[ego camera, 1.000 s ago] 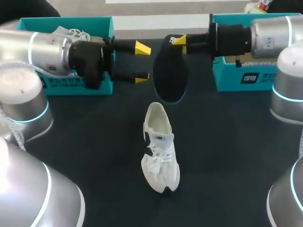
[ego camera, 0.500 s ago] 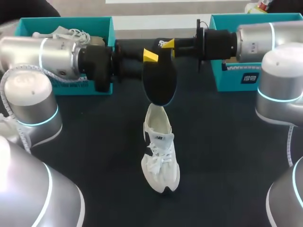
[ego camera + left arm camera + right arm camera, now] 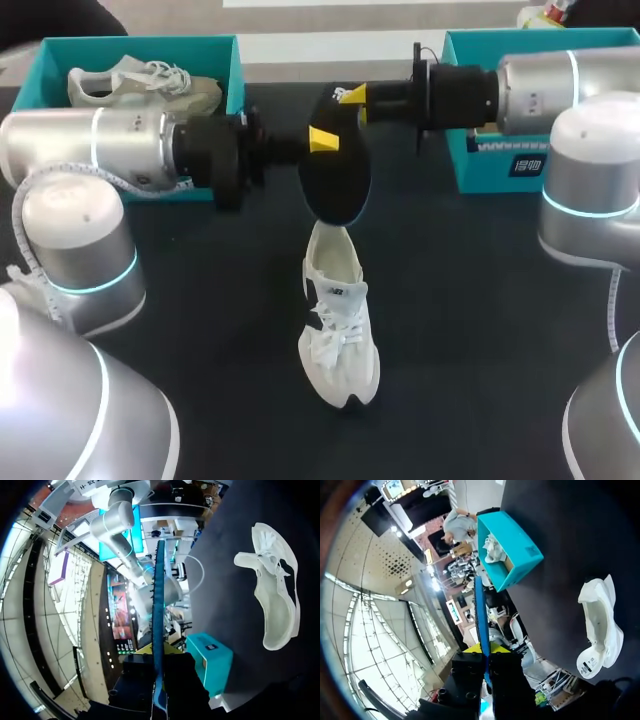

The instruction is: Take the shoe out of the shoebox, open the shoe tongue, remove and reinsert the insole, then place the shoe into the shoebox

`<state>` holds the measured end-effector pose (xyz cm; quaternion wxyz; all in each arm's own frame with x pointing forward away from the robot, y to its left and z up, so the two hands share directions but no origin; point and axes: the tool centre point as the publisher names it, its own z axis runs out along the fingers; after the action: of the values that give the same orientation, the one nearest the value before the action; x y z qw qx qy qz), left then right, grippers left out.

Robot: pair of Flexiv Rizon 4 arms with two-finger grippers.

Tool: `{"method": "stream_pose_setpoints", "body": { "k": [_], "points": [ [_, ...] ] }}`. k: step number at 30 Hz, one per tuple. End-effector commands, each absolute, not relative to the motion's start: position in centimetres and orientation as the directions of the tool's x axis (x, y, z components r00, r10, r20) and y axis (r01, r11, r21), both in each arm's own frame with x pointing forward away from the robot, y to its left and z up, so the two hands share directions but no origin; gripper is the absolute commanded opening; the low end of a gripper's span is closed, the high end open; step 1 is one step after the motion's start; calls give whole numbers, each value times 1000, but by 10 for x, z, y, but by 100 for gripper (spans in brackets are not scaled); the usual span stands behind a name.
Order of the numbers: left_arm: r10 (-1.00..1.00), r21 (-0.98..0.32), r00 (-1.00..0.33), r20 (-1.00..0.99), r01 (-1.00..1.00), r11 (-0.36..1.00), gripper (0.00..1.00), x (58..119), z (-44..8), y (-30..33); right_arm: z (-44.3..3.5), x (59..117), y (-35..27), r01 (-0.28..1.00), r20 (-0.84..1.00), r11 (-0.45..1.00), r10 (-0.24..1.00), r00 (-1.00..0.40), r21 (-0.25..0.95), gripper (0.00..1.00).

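Left gripper (image 3: pixel 322 140) closes onto insole (image 3: pixel 335 180); right gripper (image 3: pixel 352 94) also pinches it; handover to left gripper likely next.

A dark table (image 3: pixel 480 330) fills the view. At about ten o'clock on it stands a teal box (image 3: pixel 140 43), and a beige shoe (image 3: pixel 145 88) with white laces lies inside this box.

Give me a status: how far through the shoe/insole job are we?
Done: the white shoe is out and lying on the table, and the dark insole is out of it. In hand: left gripper and right gripper both pinch the insole, held just above the shoe's heel end. Left: reinsert the insole, then put the shoe into a teal shoebox.
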<state>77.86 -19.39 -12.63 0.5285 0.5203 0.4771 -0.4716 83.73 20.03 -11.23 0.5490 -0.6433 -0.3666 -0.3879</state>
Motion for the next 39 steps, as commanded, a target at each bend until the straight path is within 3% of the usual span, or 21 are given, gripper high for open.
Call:
{"method": "stream_pose_setpoints", "body": {
  "k": [1, 2, 11, 16, 32, 35, 39],
  "points": [
    [-6, 72, 73, -997, 997, 27, 0, 775, -127, -189, -113, 829, 202, 914, 918, -120, 37, 394, -387, 79],
    [-10, 68, 68, -998, 997, 23, 0, 775, -125, -185, -113, 825, 200, 919, 924, -134, 47, 379, -370, 100],
    [-14, -4, -5, -1000, 998, -57, 0, 764, -121, -146, -119, 790, 181, 969, 954, -28, 174, 245, -244, 100],
    [-13, -6, -7, -1000, 999, -44, 0, 761, -119, -132, -119, 777, 168, 989, 980, 56, 155, 129, -139, 100],
    [16, 5, 6, -1000, 999, -37, 0, 757, -119, -127, -119, 777, 168, 989, 980, 56, 155, 129, -139, 100],
    [16, 5, 6, -1000, 999, -37, 0, 757, -119, -127, -120, 759, 152, 998, 989, 64, 149, -7, -3, 100],
    [16, 5, 6, -1000, 999, -37, 0, 757, -119, -127, -123, 738, 124, 997, 983, 21, 167, -76, 73, 100]
  ]
}}
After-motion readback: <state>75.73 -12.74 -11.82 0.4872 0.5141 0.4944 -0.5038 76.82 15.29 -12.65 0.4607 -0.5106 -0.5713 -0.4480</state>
